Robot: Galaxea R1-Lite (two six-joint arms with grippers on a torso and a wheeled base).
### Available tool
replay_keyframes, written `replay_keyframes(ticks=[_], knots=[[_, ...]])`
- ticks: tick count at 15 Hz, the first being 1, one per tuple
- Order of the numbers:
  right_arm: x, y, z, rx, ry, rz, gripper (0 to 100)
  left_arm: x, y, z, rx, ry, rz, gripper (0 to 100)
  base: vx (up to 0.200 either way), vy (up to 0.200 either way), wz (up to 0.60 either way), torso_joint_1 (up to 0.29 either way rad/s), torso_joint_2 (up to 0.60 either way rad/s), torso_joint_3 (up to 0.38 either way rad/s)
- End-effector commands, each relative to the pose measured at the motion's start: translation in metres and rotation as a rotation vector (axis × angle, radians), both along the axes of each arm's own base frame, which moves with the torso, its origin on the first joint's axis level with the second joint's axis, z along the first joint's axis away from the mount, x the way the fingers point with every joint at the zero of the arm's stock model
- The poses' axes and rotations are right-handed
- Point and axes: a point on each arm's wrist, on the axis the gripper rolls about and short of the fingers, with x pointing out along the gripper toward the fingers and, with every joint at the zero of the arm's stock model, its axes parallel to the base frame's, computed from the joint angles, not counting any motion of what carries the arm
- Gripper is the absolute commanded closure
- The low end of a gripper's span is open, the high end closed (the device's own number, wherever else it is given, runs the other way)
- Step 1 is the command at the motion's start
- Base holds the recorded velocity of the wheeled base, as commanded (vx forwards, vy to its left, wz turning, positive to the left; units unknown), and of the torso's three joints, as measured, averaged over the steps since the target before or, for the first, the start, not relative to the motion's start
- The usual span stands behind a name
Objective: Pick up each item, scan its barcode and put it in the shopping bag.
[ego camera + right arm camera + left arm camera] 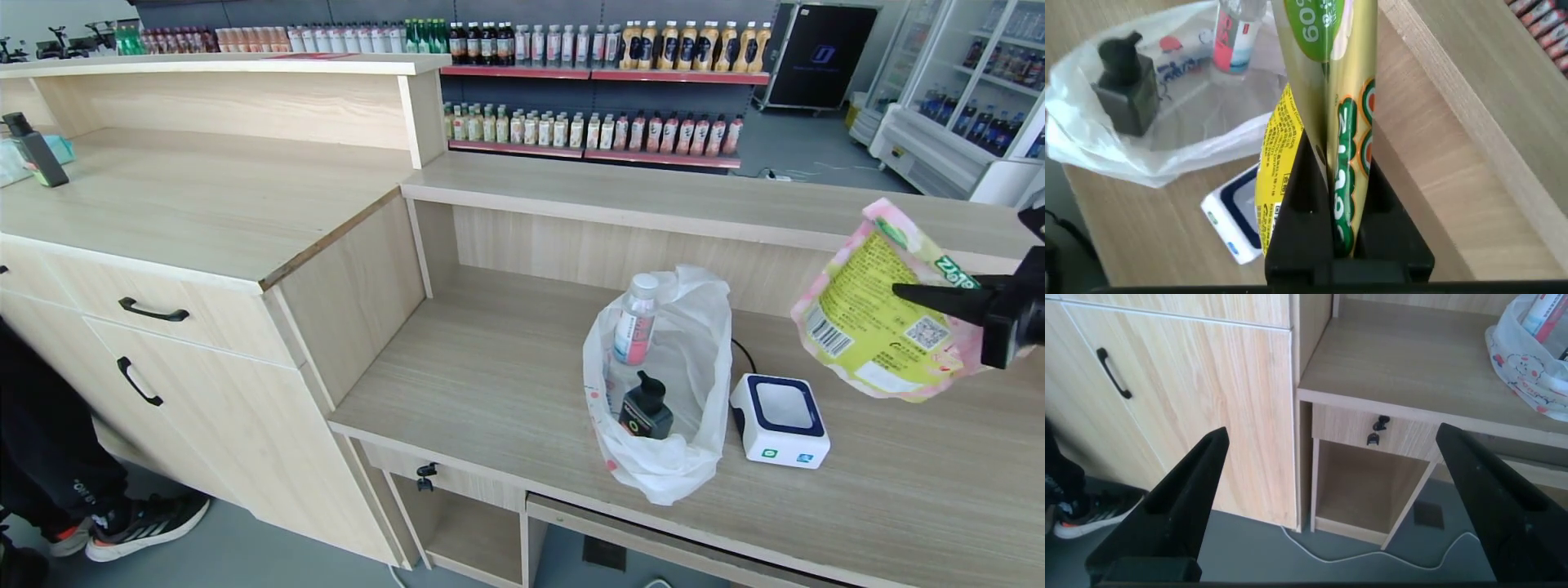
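My right gripper [947, 298] is shut on a yellow, pink and green snack pouch [886, 314], holding it in the air above the counter, to the right of the white barcode scanner [780, 419]. The pouch's barcode side faces the head camera. In the right wrist view the pouch [1327, 106] is pinched between the black fingers [1298, 204], with the scanner [1237, 219] below. The white shopping bag [665, 384] stands open left of the scanner and holds a clear bottle [635, 320] and a dark pump bottle [647, 406]. My left gripper [1331, 498] hangs open, in front of the counter, over the floor.
The light wood counter [506, 384] runs under a raised ledge [653, 200] at the back. A taller cabinet [196, 220] with black handles stands to the left, with a dark bottle [34, 151] on top. Drink shelves [596, 98] fill the background.
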Motion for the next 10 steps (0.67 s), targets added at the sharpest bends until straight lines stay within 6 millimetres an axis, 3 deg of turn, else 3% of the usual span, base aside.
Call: replay_keyframes(ticks=[1,3,8,10], knots=[[-0.059,0.003,0.004,0.085,0.003,-0.149,100,0.000,0.000,0.000,0.000,0.001,0.000,0,0.000,0.000,0.00,0.000,0.00,0.000],[-0.068,-0.011,-0.007,0.088,0.038,-0.275,100,0.000,0.000,0.000,0.000,0.001,0.000,0,0.000,0.000,0.00,0.000,0.00,0.000],[-0.063,-0.010,-0.007,0.093,0.045,-0.315,100,0.000,0.000,0.000,0.000,0.001,0.000,0,0.000,0.000,0.00,0.000,0.00,0.000],[-0.059,-0.007,-0.004,0.143,0.059,-0.351,100,0.000,0.000,0.000,0.000,0.001,0.000,0,0.000,0.000,0.60,0.002,0.00,0.002]])
